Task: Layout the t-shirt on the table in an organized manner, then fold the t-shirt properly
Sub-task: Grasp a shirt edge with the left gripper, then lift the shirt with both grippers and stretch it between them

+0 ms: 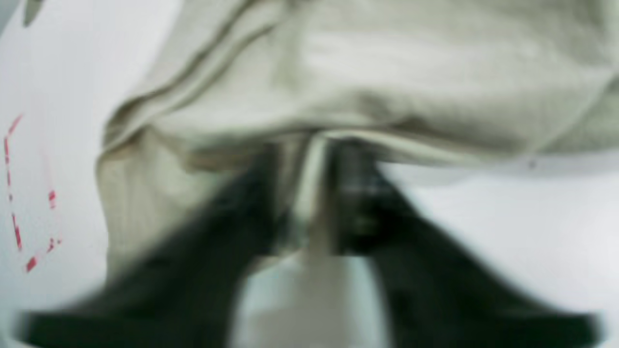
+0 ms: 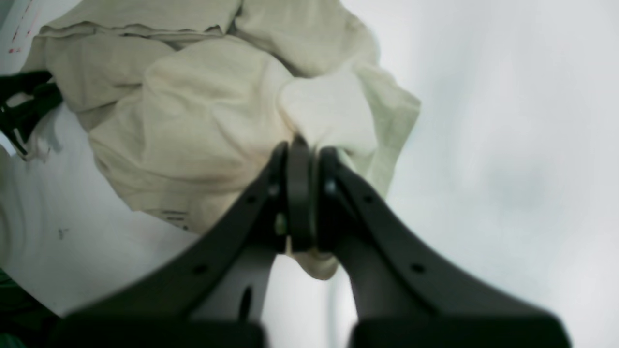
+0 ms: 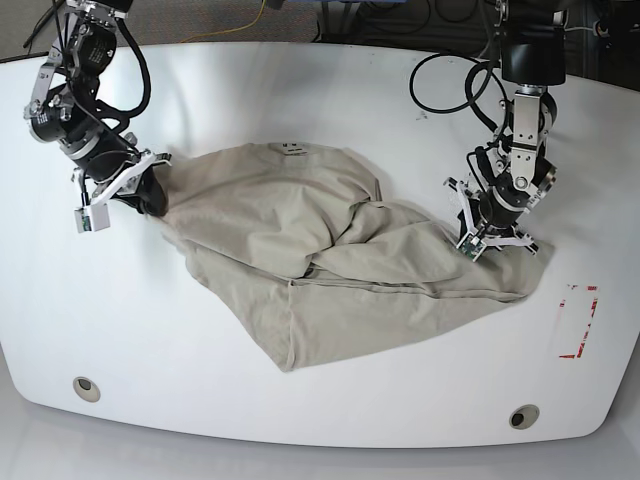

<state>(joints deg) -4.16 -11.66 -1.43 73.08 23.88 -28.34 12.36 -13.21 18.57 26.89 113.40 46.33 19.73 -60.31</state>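
- The t-shirt (image 3: pixel 330 250) lies crumpled across the middle of the white desk (image 3: pixel 300 90), stretched between the two arms and bunched into folds at its centre.
- The left gripper (image 3: pixel 497 238) sits at one end of the cloth; from its wrist camera the picture is blurred, but a fold of the t-shirt's edge (image 1: pixel 309 193) runs down between the closing jaws, so it is about to clench the t-shirt.
- Just beyond that gripper the fabric rises in a heap of thick wrinkles, with a hem line running off to one side.
- The right gripper (image 2: pixel 300 150) is pinched tight on the opposite end of the t-shirt (image 2: pixel 203 121), the cloth bulging out right at its tips.
- A small printed label (image 2: pixel 174 216) shows on the fabric just beside the right gripper.
- A red tape outline (image 3: pixel 578 322) is marked on the desk near the left gripper, clear of the cloth.
- Two round grommet holes (image 3: pixel 86 387) sit along the desk's near edge, well apart from both grippers.
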